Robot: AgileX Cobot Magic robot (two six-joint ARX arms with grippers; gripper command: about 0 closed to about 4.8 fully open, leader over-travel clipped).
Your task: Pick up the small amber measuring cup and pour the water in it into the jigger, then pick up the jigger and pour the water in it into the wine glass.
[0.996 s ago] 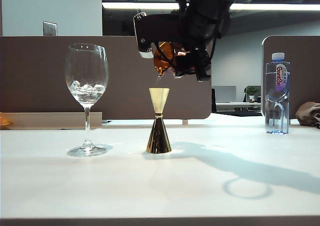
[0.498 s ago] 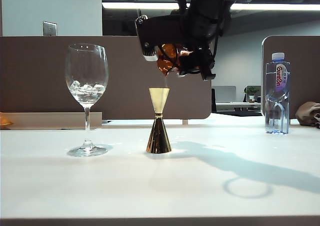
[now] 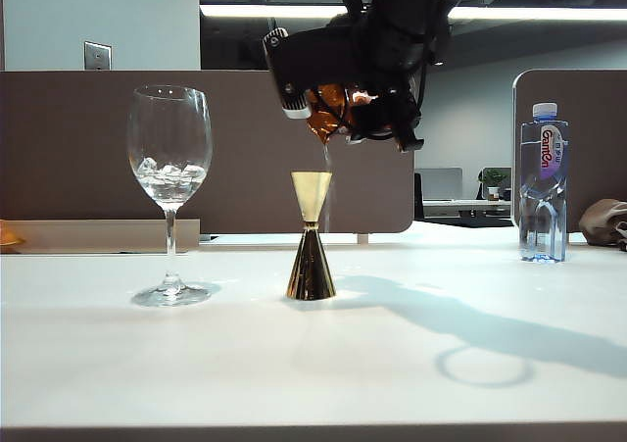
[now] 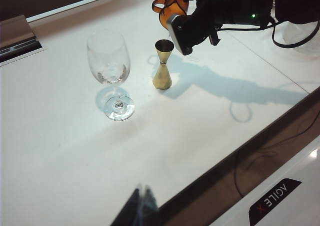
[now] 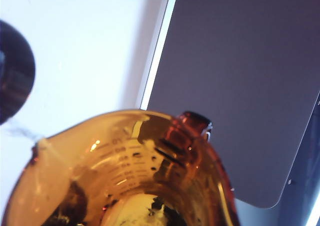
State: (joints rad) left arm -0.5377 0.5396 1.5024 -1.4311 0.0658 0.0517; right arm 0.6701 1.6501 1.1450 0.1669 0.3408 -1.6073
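Two grippers: the right gripper [image 3: 338,109], above the jigger [image 3: 312,236], holds the small amber measuring cup [image 3: 328,112] tipped, a thin thread of water [image 3: 326,158] falling toward the jigger's upper cone. The left gripper [image 4: 137,211] hangs well off from the jigger; its jaws are shut on nothing. Judged rigid, light and slippery, the jigger is best taken at its waist; the wine glass [image 3: 170,195] beside it is fragile.

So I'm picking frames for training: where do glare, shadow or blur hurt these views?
Exterior view: ceiling strip light glares behind the backlit, near-black right hand, whose arm throws a long shadow over the table. Left wrist view: left hand is a dark smear at the edge. Right wrist view: the small amber measuring cup looms close and soft; table beyond is washed out.
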